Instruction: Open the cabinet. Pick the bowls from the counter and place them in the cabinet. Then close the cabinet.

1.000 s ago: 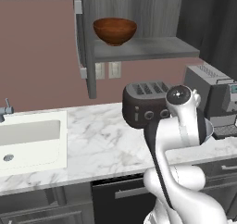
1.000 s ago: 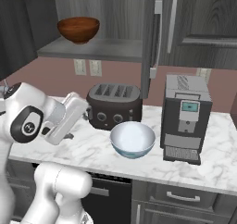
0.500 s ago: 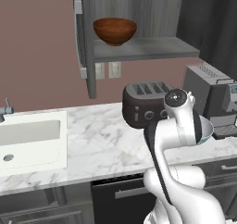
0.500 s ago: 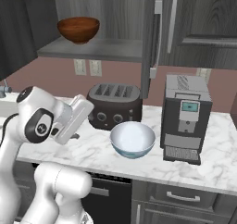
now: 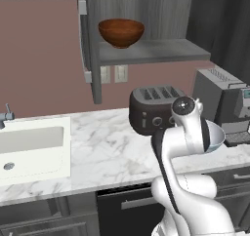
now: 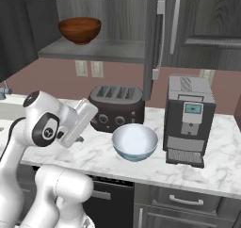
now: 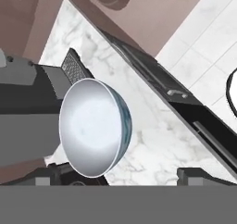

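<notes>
The cabinet [image 5: 146, 52] stands open, and the reddish-brown wooden bowl [image 5: 121, 31] [image 6: 80, 29] sits on its grey shelf. On the marble counter [image 6: 188, 168], between toaster and coffee machine, rests the white bowl with a blue outside [image 6: 135, 141] [image 7: 95, 126]. My arm half hides that bowl [image 5: 216, 136] in the left base view. My gripper [image 7: 134, 177] is open, fingertips wide apart and nothing between them. It hangs short of the bowl, which lies ahead toward the left fingertip. In the right base view my white hand [image 6: 77, 122] is left of the bowl, apart from it.
A dark toaster [image 6: 115, 107] stands behind the bowl and a grey coffee machine [image 6: 188, 118] right beside it. The open door's edge [image 6: 153, 34] hangs above them. The white sink [image 5: 29, 147] lies at the far left. Dark drawer fronts [image 6: 183, 201] run below the counter.
My arm's upper joints have shifted slightly toward the white bowl. Both bowls and the cabinet door stay where they were.
</notes>
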